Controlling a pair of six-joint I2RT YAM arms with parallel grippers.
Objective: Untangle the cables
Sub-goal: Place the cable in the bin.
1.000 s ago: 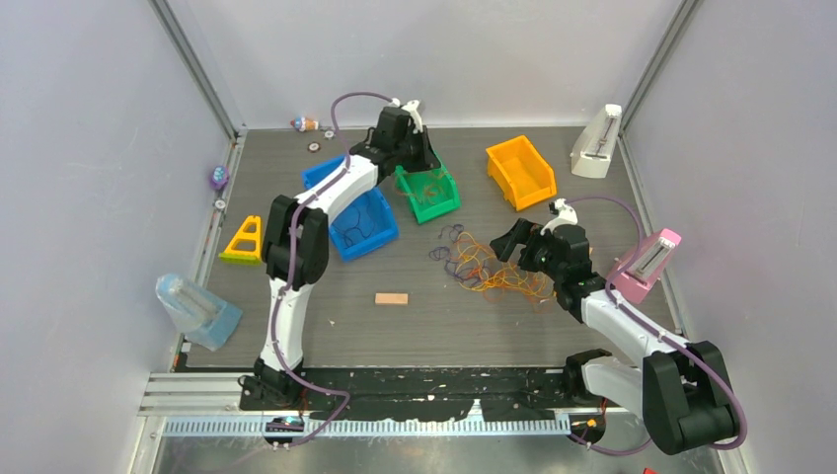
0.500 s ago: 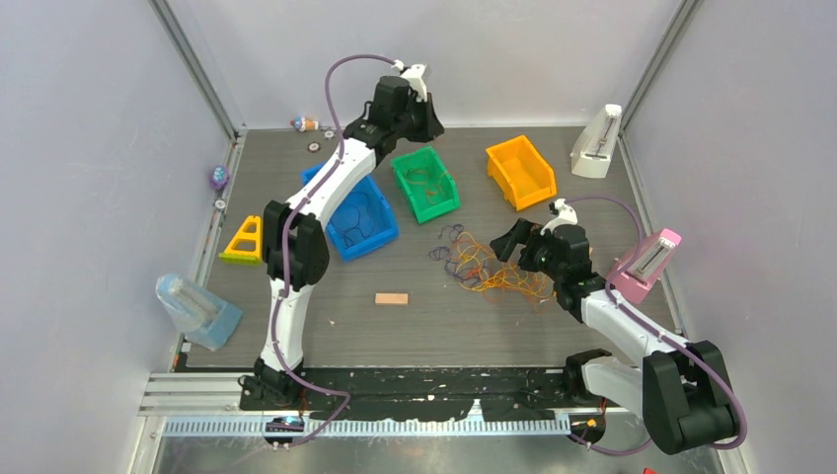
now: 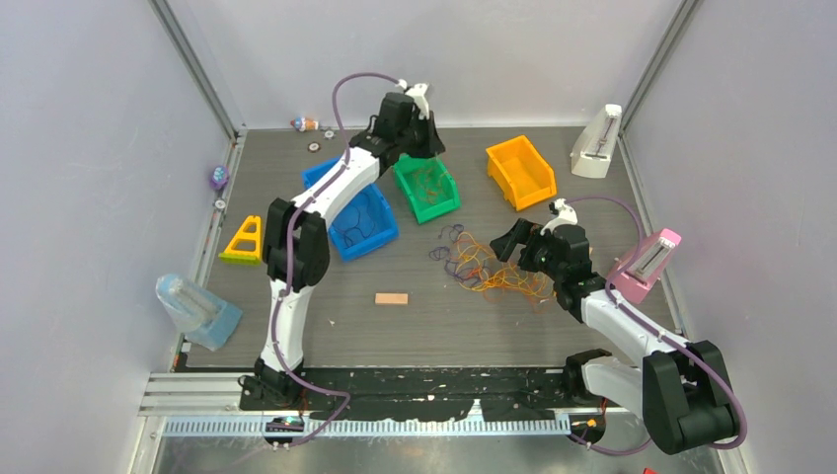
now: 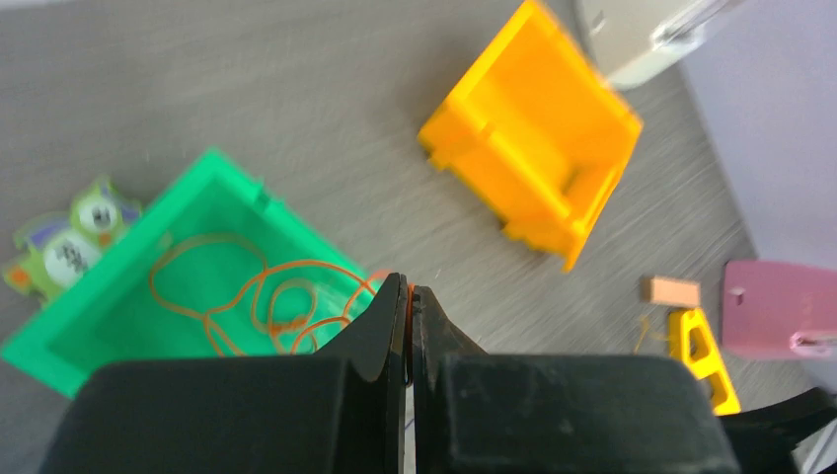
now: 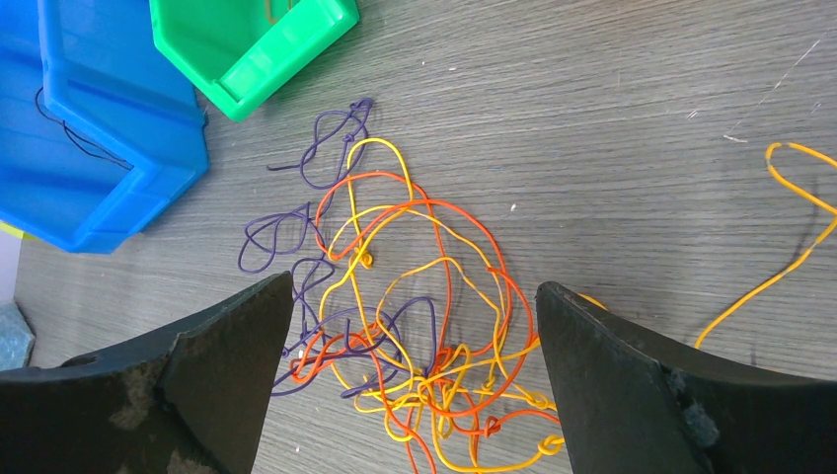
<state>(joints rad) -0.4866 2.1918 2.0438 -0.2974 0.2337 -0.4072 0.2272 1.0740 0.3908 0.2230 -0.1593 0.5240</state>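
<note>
- The surface is dark grey with a wood grain. Nearest the arm bases, a small wooden block lies flat on it, and a translucent blue container sits at the near left edge.
- The right pincer is released, its jaws spread wide. It hangs low over the far right side of the cables, and neither finger touches a strand.
- The cables lie on the surface right of centre, a loose tangle of orange, yellow, red and purple loops. It is knotted most densely at its near side, and the purple loops trail out toward the left.
- One yellow-orange loop lies on the surface apart from the tangle, to its right in the right wrist view.
- A pink object stands at the right edge, beside the right arm.
- A yellow triangular frame stands at the left edge.
- The blue bin sits left of centre, with a thin dark strand inside it.
- The green bin stands just right of the blue bin. An orange cable is coiled inside it.
- The left pincer is above the far side of the green bin, clenched. A thin orange line shows in the seam between its tips, and the orange cable rises from the bin to it.
- The orange bin sits further right, apart from the green one.
- A white object stands at the far right corner.
</note>
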